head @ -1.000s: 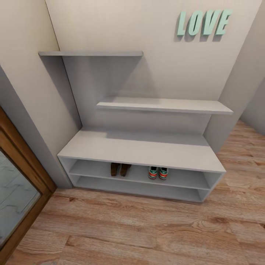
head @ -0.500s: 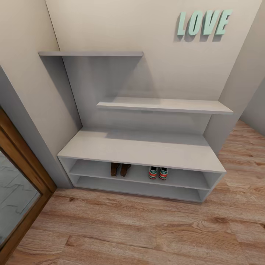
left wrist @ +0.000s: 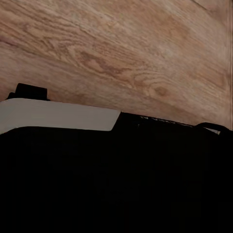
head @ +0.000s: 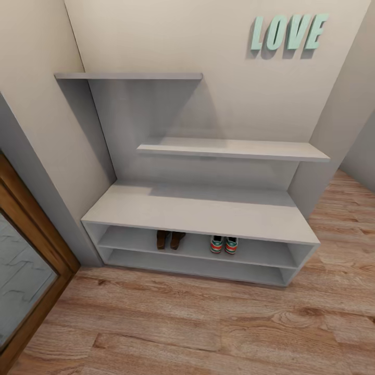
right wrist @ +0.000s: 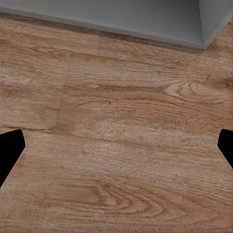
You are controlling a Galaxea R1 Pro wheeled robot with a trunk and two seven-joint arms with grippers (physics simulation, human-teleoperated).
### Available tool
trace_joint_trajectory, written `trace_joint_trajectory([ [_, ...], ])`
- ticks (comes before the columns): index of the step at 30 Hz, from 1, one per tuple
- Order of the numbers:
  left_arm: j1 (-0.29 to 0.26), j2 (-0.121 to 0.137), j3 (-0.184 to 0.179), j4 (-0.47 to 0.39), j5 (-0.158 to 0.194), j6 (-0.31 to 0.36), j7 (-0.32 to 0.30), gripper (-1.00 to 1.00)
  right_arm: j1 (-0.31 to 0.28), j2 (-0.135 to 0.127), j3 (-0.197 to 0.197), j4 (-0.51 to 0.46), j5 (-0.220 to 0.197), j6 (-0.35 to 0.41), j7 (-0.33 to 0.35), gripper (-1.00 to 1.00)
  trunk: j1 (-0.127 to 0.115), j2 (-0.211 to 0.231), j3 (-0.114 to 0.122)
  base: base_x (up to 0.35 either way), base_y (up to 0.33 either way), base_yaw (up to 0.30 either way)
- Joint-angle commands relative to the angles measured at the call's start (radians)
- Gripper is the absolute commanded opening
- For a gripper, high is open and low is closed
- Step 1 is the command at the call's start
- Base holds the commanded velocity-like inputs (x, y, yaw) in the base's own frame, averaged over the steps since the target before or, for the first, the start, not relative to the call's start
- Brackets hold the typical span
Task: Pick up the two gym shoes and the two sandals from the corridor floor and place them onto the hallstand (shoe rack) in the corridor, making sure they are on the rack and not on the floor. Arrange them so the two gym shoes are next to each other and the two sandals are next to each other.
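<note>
Floor of brown wood runs across the front, and from the head view no shoe lies on it. The rack stands on it against the wall, wide and pale grey, with a flat surface on top and two open shelves below. More shelves climb the wall above it, and green letters hang higher up. A wooden frame stands at one side.

On the upper open shelf sit the sandals, brown, close side by side. Near them on the same shelf sit the gym shoes, white with green and red, also close side by side. There is a gap between the two pairs.

So the job looks done: all four are on the rack, each pair together. I think nothing is left to pick up.

The right pincer hangs over bare floor near a bottom corner of the rack. Its two tips are far apart, so it is let go and holds nothing. The left wrist view shows floor and a dark part of the robot, and I cannot tell how that pincer is.
</note>
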Motion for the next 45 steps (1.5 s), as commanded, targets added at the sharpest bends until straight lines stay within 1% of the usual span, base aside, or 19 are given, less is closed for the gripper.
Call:
trace_joint_trajectory([
  [1,0.0,-0.005,0.002,0.006,0.004,-0.004,-0.004,1.0,-0.001,0.0,-0.002,0.002,0.011,-0.002,-0.009,1.0,0.0,0.0,-0.001,0.0,0.0,0.0],
  [4,0.003,-0.015,0.002,0.01,0.003,-0.005,-0.004,1.0,-0.001,0.0,-0.002,0.002,0.011,-0.002,-0.009,1.0,0.0,0.0,-0.001,0.0,0.0,0.0],
  [7,0.005,-0.019,0.002,0.012,0.003,-0.005,-0.004,1.0,-0.001,0.0,-0.002,0.002,0.011,-0.002,-0.009,1.0,0.0,0.0,-0.001,0.0,0.0,0.0],
  [14,0.008,-0.014,0.002,0.013,0.003,-0.005,-0.004,1.0,-0.001,0.0,-0.002,0.002,0.011,-0.002,-0.009,1.0,0.0,0.0,-0.001,0.0,0.0,0.0],
  [26,0.008,-0.019,-0.002,0.014,0.003,-0.005,-0.004,1.0,-0.001,0.0,-0.002,0.002,0.011,-0.002,-0.009,1.0,0.0,0.0,-0.001,0.0,0.0,0.0],
  [36,0.008,-0.016,-0.002,0.014,0.003,-0.005,-0.004,1.0,-0.001,0.0,-0.002,0.002,0.011,-0.002,-0.009,1.0,0.0,0.0,-0.001,0.0,0.0,0.0],
  [45,0.008,-0.024,0.0,0.013,0.001,-0.006,-0.004,1.0,-0.001,0.0,-0.002,0.002,0.011,-0.002,-0.009,1.0,0.0,0.0,-0.001,0.0,0.0,0.0],
])
